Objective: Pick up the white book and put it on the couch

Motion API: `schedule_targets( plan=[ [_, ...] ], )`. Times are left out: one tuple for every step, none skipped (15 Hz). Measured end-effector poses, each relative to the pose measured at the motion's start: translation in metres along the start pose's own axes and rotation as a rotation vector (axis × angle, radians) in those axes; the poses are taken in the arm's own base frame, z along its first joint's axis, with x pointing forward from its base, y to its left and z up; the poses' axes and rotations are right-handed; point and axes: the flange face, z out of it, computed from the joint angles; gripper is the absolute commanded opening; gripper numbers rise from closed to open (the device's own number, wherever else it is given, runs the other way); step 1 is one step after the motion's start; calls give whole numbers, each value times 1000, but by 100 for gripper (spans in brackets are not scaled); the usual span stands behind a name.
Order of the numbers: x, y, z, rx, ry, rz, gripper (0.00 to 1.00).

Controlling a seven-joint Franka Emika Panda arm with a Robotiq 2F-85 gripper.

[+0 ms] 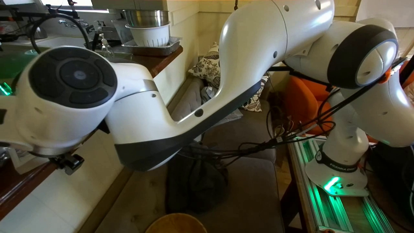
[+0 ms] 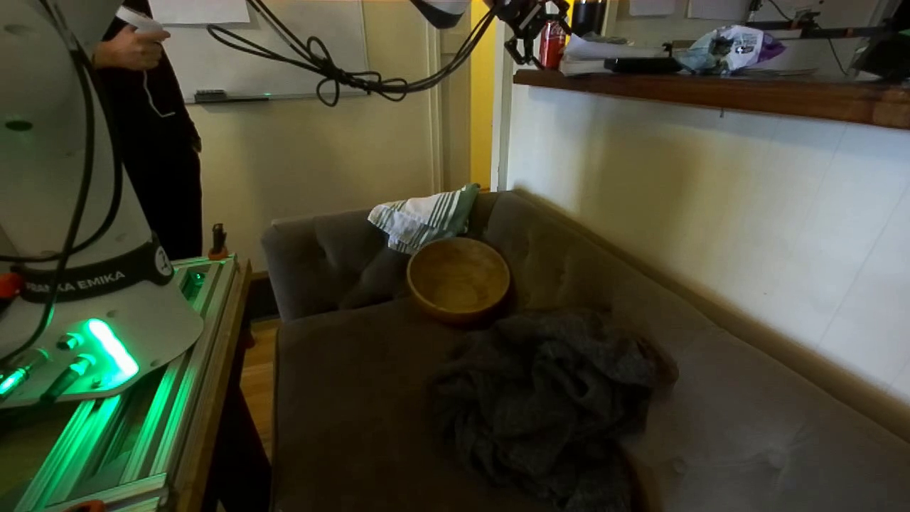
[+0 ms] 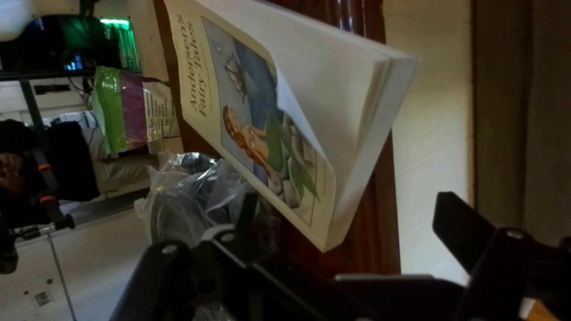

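The white book [image 3: 267, 125], a thick paperback with a mermaid and ship on its cover, lies on the reddish-brown wooden ledge [image 3: 379, 240] in the wrist view. Its front cover curls up at one edge. My gripper [image 3: 348, 205] is open, its fingers wide apart, with the book's near corner ahead of the gap and nothing held. In an exterior view the gripper [image 2: 544, 46] is above the ledge's end; a white stack [image 2: 597, 53] there may include the book, I cannot tell. The grey-brown couch [image 2: 341, 384] stands below the ledge, also in the exterior view [image 1: 249, 184].
A clear plastic bag [image 3: 192, 191] and a green-purple packet [image 3: 134, 111] lie beside the book. A red can [image 2: 552, 44] stands by the gripper. The couch holds a wooden bowl [image 2: 458, 277], dark blanket [image 2: 547, 405] and striped towel [image 2: 426, 217]. A person [image 2: 156, 128] stands behind the base.
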Motion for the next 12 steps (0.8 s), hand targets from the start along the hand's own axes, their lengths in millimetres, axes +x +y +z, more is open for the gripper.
schedule_targets(
  plan=[
    [0,0,1,1,-1,0,100],
    [0,-1,2,1,1,0,100],
    [-1,-1,3,0,4,1,100],
    [-1,0,3,-1,6,3,100],
    [-2,0,4,-2,4,4,100],
    [-3,0,5,-3,2,6,100],
    [-5,1,7,-4,-1,12,100],
    [-6,2,8,-6,-4,16,100],
    [-6,3,10,-9,-8,19,100],
    [-6,4,12,-11,-11,21,100],
    [-7,4,15,-13,-14,23,100],
    [-7,5,18,-14,-21,25,100]
  ],
)
